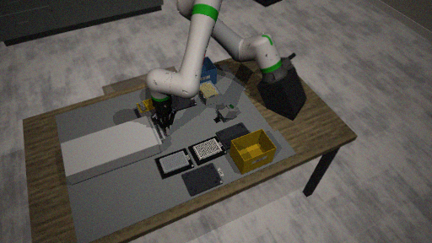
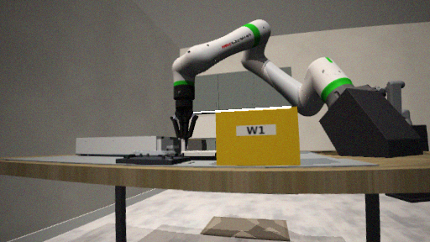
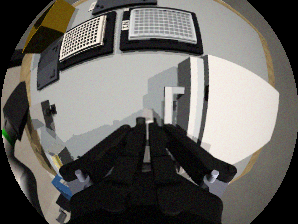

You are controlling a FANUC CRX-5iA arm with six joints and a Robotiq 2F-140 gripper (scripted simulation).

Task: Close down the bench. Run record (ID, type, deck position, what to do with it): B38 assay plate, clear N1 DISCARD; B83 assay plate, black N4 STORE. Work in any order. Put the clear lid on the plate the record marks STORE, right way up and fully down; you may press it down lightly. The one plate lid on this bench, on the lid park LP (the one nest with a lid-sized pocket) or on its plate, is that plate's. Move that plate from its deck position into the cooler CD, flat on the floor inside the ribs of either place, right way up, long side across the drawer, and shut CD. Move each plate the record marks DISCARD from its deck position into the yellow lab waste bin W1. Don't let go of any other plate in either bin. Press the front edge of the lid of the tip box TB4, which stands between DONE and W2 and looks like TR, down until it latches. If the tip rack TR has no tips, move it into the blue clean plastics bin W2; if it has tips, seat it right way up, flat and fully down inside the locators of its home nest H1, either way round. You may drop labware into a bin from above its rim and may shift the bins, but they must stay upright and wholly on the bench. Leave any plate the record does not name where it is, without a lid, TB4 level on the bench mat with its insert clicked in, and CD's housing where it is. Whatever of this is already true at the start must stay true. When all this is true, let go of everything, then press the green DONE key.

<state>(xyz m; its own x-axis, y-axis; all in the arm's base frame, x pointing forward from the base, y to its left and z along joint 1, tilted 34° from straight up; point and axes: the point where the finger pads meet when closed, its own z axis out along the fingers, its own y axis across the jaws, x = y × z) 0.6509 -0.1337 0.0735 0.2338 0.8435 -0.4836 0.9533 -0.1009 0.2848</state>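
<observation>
closed tight on nothing, the claw [image 1: 164, 126] points down at the front end of the long white cooler [image 1: 110, 145]. just past it two plates [image 1: 174, 162] [image 1: 207, 148] sit side by side near the yellow bin [image 1: 253, 149]. all rest on a grey mat [image 1: 126, 194] on a wooden table [image 1: 38, 190], above a grey floor [image 1: 380, 84].

Bench inventory by count, top view. Bins: two, one yellow bin [image 1: 253, 150] and one blue bin [image 1: 208, 71]. Well-gridded plates in black nests: two, one [image 1: 175, 161] beside the other [image 1: 207, 148]. Flat dark nests or plates showing no grid: three, one [image 1: 202, 179] at the front edge of the mat, one [image 1: 232, 132] just behind the yellow bin, one at the back of the mat beside the gripper. Long white housings: one [image 1: 109, 145]. Robot arms: one [image 1: 198, 40].
</observation>
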